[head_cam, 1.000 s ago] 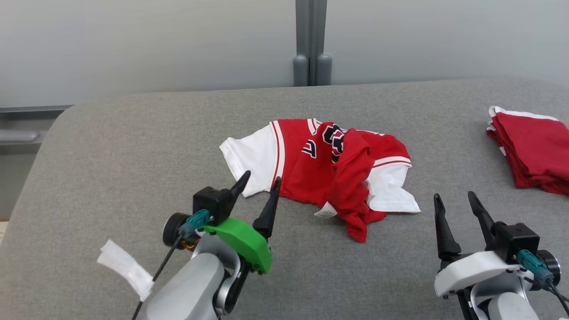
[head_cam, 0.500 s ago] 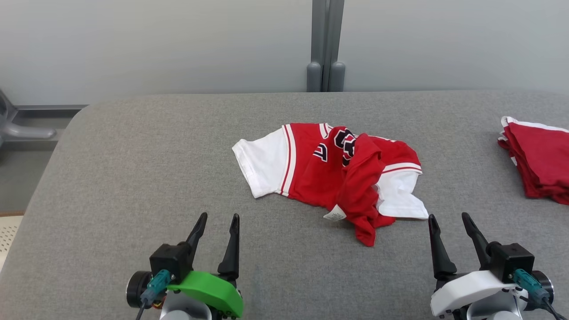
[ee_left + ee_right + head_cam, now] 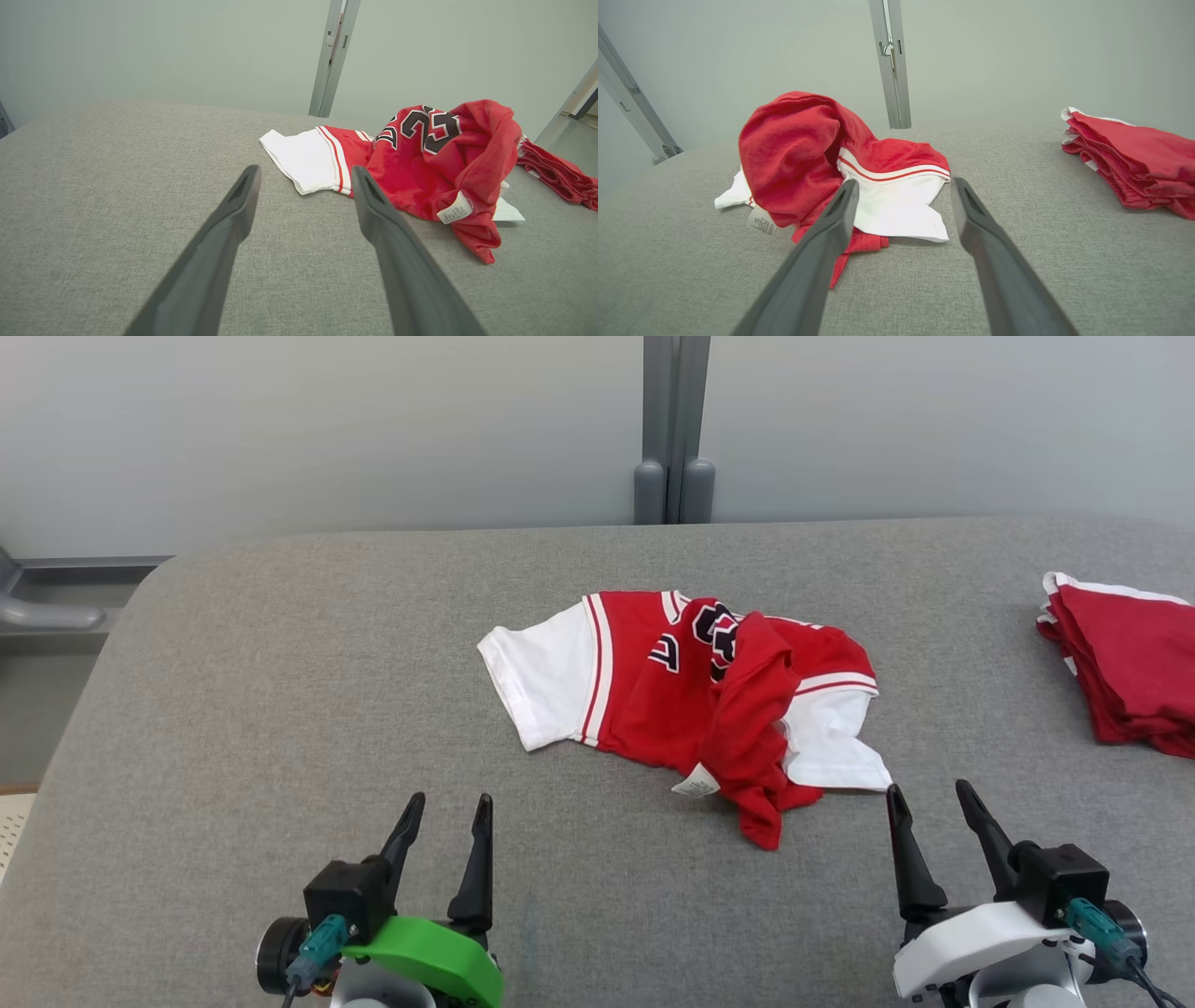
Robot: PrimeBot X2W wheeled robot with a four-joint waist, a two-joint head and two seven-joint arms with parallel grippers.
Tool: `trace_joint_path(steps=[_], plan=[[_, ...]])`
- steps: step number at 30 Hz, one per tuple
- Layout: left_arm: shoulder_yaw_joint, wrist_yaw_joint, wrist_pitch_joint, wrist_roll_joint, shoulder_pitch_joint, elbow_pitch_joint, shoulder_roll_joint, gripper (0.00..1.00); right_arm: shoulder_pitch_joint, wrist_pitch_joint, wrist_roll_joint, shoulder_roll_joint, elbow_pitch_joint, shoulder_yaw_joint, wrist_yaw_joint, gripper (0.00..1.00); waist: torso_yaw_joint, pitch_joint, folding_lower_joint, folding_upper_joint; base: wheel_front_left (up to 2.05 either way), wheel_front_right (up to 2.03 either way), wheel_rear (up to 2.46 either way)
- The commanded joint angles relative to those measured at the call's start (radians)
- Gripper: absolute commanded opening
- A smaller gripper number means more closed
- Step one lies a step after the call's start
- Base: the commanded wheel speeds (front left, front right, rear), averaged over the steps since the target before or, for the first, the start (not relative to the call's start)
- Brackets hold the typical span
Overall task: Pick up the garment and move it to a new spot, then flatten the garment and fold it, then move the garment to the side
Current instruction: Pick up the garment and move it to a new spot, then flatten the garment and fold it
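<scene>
The garment is a red and white jersey with dark numbers, lying crumpled in the middle of the grey table. Its left white sleeve lies flat, while the red body is bunched over the right sleeve. A white label shows at its near edge. My left gripper stands open near the front edge, well short of the left sleeve. Over at the front right, my right gripper is open too, its fingertips just short of the right white sleeve. Both hold nothing. The garment also appears ahead of the left fingers.
A stack of folded red garments lies at the table's right edge, also seen in the right wrist view as a red stack. A grey post stands against the pale wall behind the table. Bare grey table surface stretches left of the garment.
My left arm drew back from the garment's left sleeve toward the front edge. A white tag on that arm dropped out of view. The camera shifted slightly. The garment lay still.
</scene>
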Motion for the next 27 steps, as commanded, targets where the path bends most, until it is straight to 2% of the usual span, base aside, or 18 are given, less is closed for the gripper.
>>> trace_joint_path(steps=[1, 17, 22, 24, 27], plan=[[0.008, -0.006, 0.0, 0.005, 0.015, 0.007, -0.003, 1.0, -0.012, -0.007, -0.006, -0.003, 0.004, -0.002, -0.001, 1.0, 0.0, 0.001, 0.0, 0.0, 0.0, 0.0, 0.0], [0.008, -0.035, 0.0, 0.043, -0.035, 0.06, -0.021, 1.0, -0.026, -0.007, -0.013, -0.003, 0.003, -0.005, -0.001, 1.0, -0.01, 0.028, 0.0, 0.0, 0.0, 0.0, 0.0], [-0.03, -0.055, 0.018, 0.052, -0.119, 0.114, -0.034, 1.0, -0.049, -0.003, -0.019, -0.002, -0.009, 0.005, -0.001, 1.0, -0.039, 0.071, 0.0, 0.0, 0.0, 0.0, 0.0], [-0.039, -0.073, 0.047, 0.02, -0.168, 0.158, -0.044, 1.0, -0.064, 0.0, -0.02, -0.002, -0.016, 0.013, -0.001, 1.0, -0.061, 0.099, 0.0, 0.0, 0.0, 0.0, 0.0], [-0.056, -0.072, 0.075, 0.01, -0.251, 0.23, -0.049, 1.0, -0.088, 0.004, -0.02, -0.002, -0.027, 0.029, -0.001, 1.0, -0.1, 0.14, 0.0, 0.0, 0.0, 0.0, 0.0]])
